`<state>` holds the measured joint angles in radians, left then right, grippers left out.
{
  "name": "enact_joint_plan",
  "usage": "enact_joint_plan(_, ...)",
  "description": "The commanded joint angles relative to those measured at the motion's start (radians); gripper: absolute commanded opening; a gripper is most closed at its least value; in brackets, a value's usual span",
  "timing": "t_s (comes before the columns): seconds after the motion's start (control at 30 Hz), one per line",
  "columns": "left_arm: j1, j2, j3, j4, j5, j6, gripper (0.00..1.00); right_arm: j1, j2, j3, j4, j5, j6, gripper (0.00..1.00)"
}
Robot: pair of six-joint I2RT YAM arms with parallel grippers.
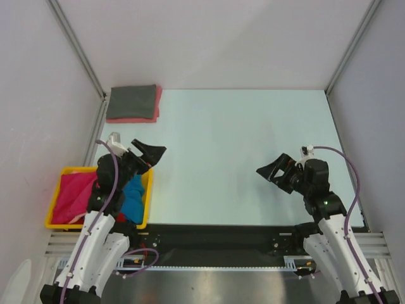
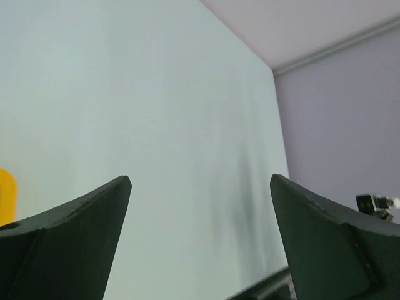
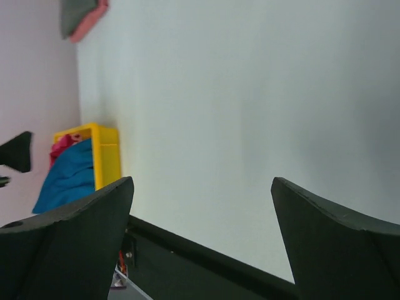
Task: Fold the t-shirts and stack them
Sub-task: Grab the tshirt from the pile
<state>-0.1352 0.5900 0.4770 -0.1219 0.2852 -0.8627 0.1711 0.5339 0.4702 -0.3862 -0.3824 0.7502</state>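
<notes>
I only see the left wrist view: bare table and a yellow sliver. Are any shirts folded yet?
Observer: Yes. A folded grey shirt lies on a folded pink shirt at the table's far left corner.
Operator: What is the yellow sliver?
Observer: A bin at the near left, holding a magenta shirt and a blue shirt, both unfolded.
Operator: And the right tool?
Observer: The right tool is open and holds nothing.

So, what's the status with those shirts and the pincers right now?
Open and empty: left pincer, right pincer, above table. Folded grey t-shirt atop pink t-shirt, far-left corner. Unfolded in yellow bin: magenta t-shirt, blue t-shirt. No obstacle seen.
</notes>
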Motion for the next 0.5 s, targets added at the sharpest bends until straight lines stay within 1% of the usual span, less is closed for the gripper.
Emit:
enact_joint_plan(0.0,0.008,0.021,0.1,-0.152,-0.17,0.125,1.0,-0.002,0.086,0.103,-0.213,0.124,-0.098,1.0)
enact_joint_plan(0.03,0.008,0.013,0.119,-0.159,-0.184,0.137,1.0,-0.011,0.104,0.16,-0.236,0.12,-0.103,1.0)
enact_joint_plan(0.07,0.011,0.001,0.136,-0.186,-0.257,0.107,1.0,-0.036,0.132,0.186,-0.306,0.122,-0.1,1.0)
enact_joint_plan(0.1,0.014,-0.002,0.178,-0.287,-0.303,0.053,1.0,-0.051,0.149,0.211,-0.353,0.146,-0.092,1.0)
enact_joint_plan(0.13,0.019,-0.004,0.199,-0.344,-0.36,0.0,1.0,-0.065,0.158,0.26,-0.402,0.166,-0.05,1.0)
enact_joint_plan(0.17,0.038,-0.002,0.216,-0.393,-0.371,-0.042,1.0,-0.106,0.167,0.272,-0.487,0.184,-0.032,1.0)
enact_joint_plan(0.2,0.049,-0.002,0.225,-0.403,-0.339,-0.009,1.0,-0.12,0.176,0.28,-0.502,0.16,-0.046,1.0)
enact_joint_plan(0.23,0.057,0.002,0.229,-0.401,-0.301,0.038,1.0,-0.116,0.173,0.277,-0.491,0.128,-0.113,1.0)
enact_joint_plan(0.27,0.063,0.033,0.236,-0.406,-0.269,0.11,1.0,-0.11,0.169,0.268,-0.467,0.097,-0.123,1.0)
enact_joint_plan(0.33,0.063,0.08,0.282,-0.516,-0.282,0.149,0.98,-0.107,0.161,0.262,-0.459,0.063,-0.135,0.98)
enact_joint_plan(0.37,0.06,0.106,0.294,-0.641,-0.338,0.139,0.97,-0.104,0.166,0.262,-0.462,0.062,-0.141,0.97)
enact_joint_plan(0.4,0.06,0.125,0.322,-0.707,-0.45,0.111,0.92,-0.094,0.181,0.265,-0.467,0.063,-0.15,0.97)
enact_joint_plan(0.43,0.062,0.132,0.333,-0.763,-0.499,0.075,0.87,-0.087,0.187,0.272,-0.476,0.066,-0.169,0.98)
enact_joint_plan(0.47,0.062,0.14,0.34,-0.83,-0.523,0.074,0.84,-0.079,0.193,0.284,-0.48,0.079,-0.175,0.98)
